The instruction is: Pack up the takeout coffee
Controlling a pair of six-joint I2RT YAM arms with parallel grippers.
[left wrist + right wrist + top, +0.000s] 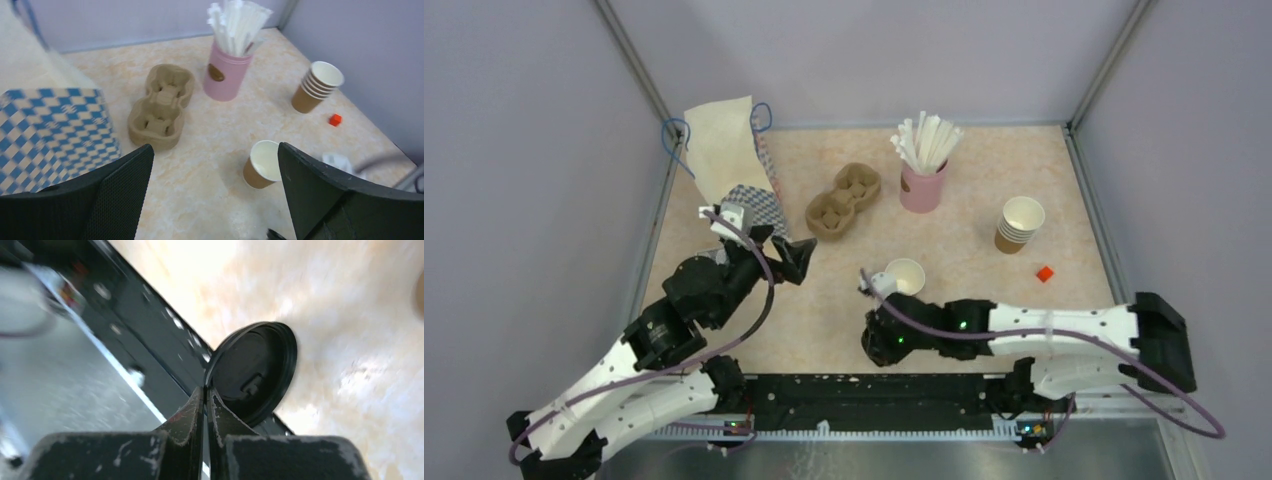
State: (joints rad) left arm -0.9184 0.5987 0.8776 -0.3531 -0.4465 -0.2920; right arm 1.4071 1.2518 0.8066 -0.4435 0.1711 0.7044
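The brown paper cup [905,276] stands open in the middle of the tabletop [984,270], white inside. Its round black lid [255,371] is off. The right pincer [205,392] pinches the lid's rim, close to the near edge. The left pincer [215,150] is spread wide.

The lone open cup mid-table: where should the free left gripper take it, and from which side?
Probably pinch the brown side wall below the rim, coming in level from the left. The cup stands upright, widening upward, so the mouth stays free. Nothing stands on its left, while the right gripper, shut on the black lid, crowds its near side.
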